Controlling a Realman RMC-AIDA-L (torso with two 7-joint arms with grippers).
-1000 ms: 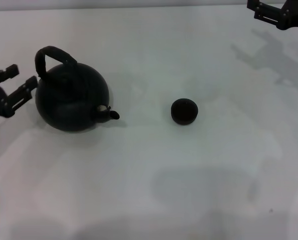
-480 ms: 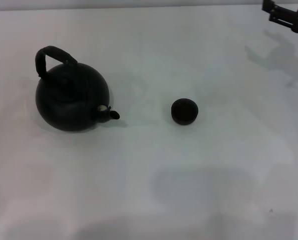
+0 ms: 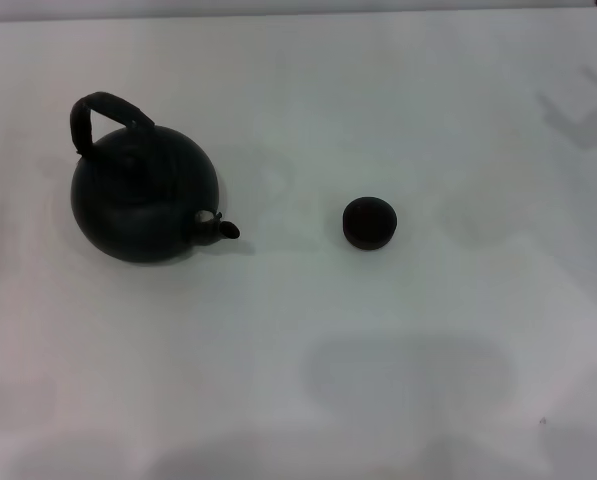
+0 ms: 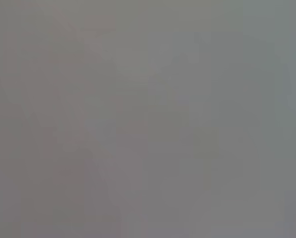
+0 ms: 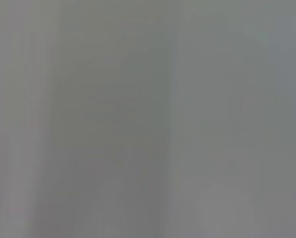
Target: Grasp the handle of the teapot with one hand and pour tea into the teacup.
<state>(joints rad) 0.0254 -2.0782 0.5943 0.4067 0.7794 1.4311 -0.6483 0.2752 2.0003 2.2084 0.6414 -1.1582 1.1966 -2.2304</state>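
The teapot (image 3: 143, 197) is a large, round, dark pot standing upright on the left of the white table (image 3: 308, 380) in the head view. Its short spout (image 3: 221, 228) points toward the teacup. Its arched dark handle (image 3: 104, 113) stands up over the back left of the pot. The teacup (image 3: 368, 222) is a tiny round black cup near the middle, well apart from the spout. Only a tip of the right gripper shows in the head view, at the top right corner. Both wrist views show only a plain grey field.
A soft shadow lies on the table at the far right edge (image 3: 588, 115). Another broad shadow lies near the front (image 3: 408, 380).
The left gripper, beside the teapot one second ago, has left the view to the left. The right gripper has withdrawn almost out of the top right corner. Teapot and teacup have not moved.
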